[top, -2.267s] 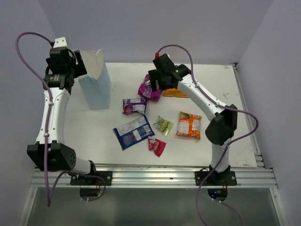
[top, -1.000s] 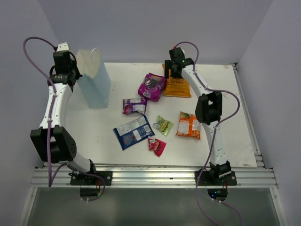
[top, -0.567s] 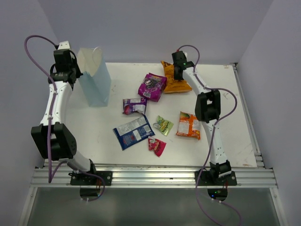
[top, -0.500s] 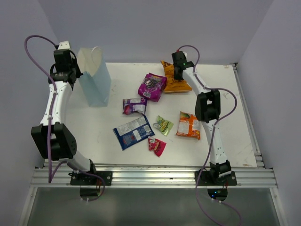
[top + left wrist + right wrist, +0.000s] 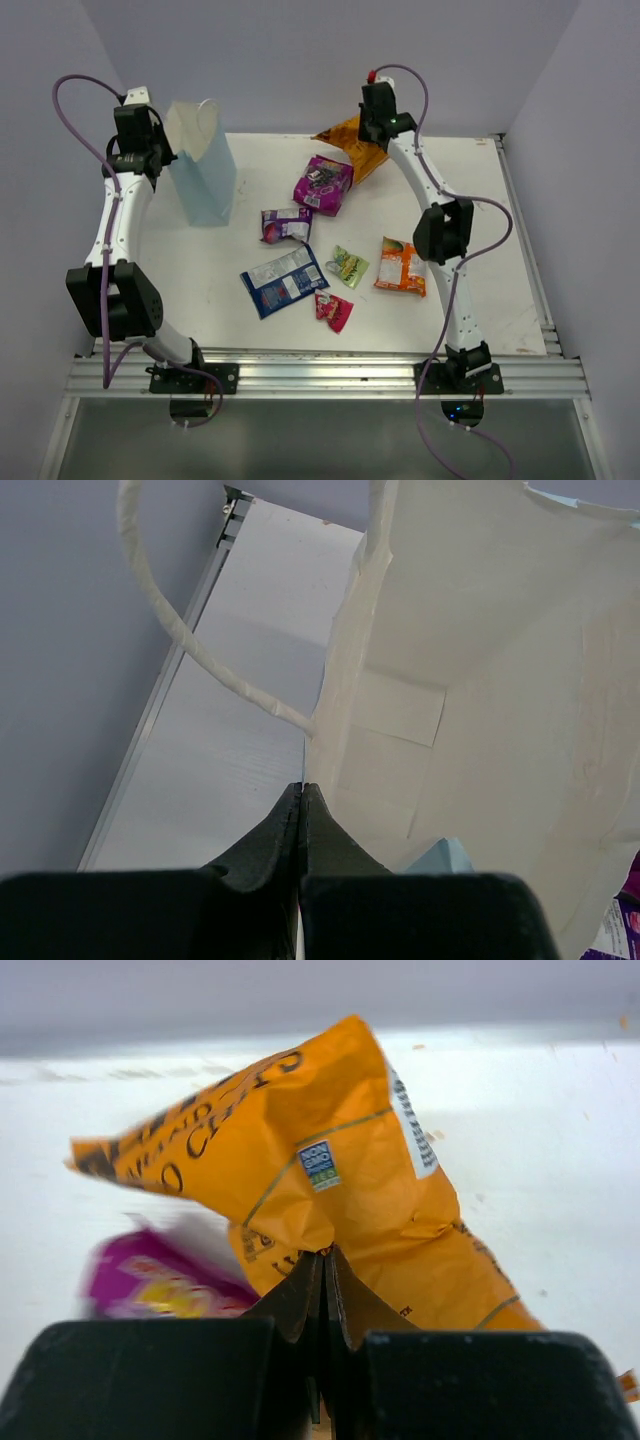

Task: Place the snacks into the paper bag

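White tabletop (image 5: 200, 280), pale lilac back wall (image 5: 300, 60), matching L wall (image 5: 30, 300) & R wall (image 5: 600, 200), alu extrusion rail (image 5: 320, 378) along near edge, grey floor (image 5: 320, 440) below, even diffuse light, soft shadows

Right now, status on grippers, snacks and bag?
Left gripper shut on paper bag rim. Right gripper shut on orange packet, held off the table. Nothing upright between it and bag; purple packet lies flat there.

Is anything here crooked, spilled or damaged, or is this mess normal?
Nothing looks spilled or torn. Oddest is the large orange packet, hanging crumpled and tilted from the shut right gripper. The left gripper pinches the paper bag by its rim. The other packets lie scattered at odd angles.
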